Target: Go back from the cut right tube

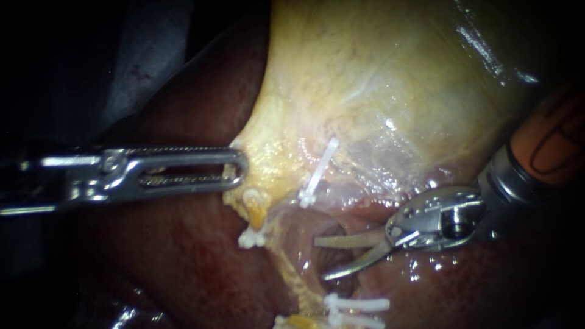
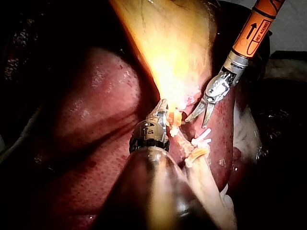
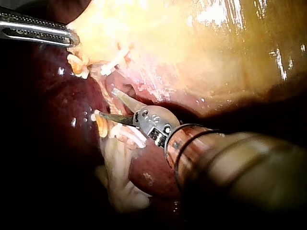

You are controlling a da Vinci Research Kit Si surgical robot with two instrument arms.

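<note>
My left instrument (image 1: 242, 168) comes in level from the left, and its long slotted jaws lie close together on the edge of the yellow gallbladder (image 1: 378, 79). They appear to pinch that edge, though the contact is hard to see. My right instrument (image 1: 321, 259) comes in from the right with its two thin blades parted in a clear gap, holding nothing, over the dark hollow in the liver (image 1: 183, 256). The cut right tube (image 1: 326, 183) is just above those blades, its upper end under a white clip (image 1: 319, 173). Two more clips (image 1: 356, 303) lie just below the blades.
</note>
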